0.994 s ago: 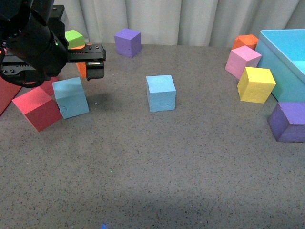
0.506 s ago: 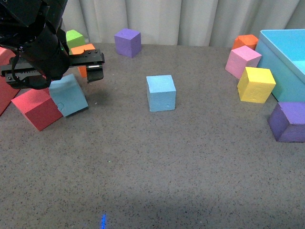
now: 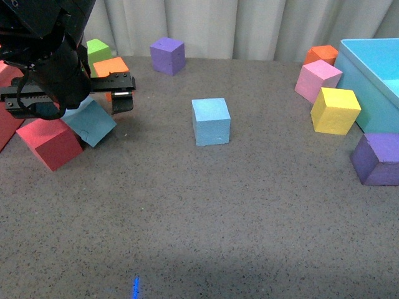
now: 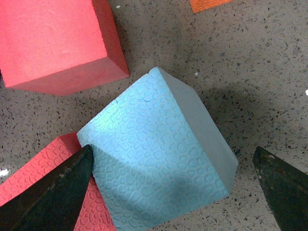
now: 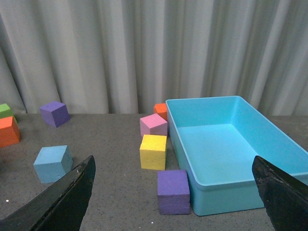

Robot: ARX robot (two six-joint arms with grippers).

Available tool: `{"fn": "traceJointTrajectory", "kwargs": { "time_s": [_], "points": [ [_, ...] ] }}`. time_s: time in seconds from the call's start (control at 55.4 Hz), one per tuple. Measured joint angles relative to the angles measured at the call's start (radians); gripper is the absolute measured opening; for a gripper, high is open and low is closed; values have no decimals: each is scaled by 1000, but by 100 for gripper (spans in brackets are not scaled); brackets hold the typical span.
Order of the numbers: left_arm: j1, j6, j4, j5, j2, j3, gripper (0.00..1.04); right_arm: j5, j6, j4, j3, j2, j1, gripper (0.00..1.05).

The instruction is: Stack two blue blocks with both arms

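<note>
One blue block [image 3: 211, 121] sits flat in the middle of the grey table; it also shows in the right wrist view [image 5: 53, 163]. The other blue block [image 3: 92, 123] is tipped on an edge and leans against a red block [image 3: 50, 142] at the left. My left gripper [image 3: 88, 109] is open and hangs over this tilted block. In the left wrist view the block [image 4: 159, 154] lies between the spread fingers [image 4: 57, 192], one finger at its corner. My right gripper [image 5: 173, 161] is open and empty, above the table; it is out of the front view.
A turquoise bin [image 3: 374, 68] stands at the right with pink [image 3: 317, 80], yellow [image 3: 335, 110], orange [image 3: 321, 54] and purple [image 3: 377, 159] blocks beside it. Orange [image 3: 111, 67], green [image 3: 98, 48] and purple [image 3: 167, 55] blocks sit at the back left. A curtain closes the back.
My left arm has moved left and down over the left blue block. That block has tipped from nearly flat onto an edge, against the red block. The middle blue block has not moved.
</note>
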Motion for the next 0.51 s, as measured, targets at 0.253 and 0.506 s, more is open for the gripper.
{"fn": "traceJointTrajectory", "kwargs": {
  "time_s": [0.253, 0.506],
  "points": [
    [-13, 80, -4, -47, 34, 20, 98, 0, 0, 0, 0, 0, 0, 95],
    [-18, 116, 1, -63, 35, 20, 68, 0, 0, 0, 0, 0, 0, 95]
  ]
}}
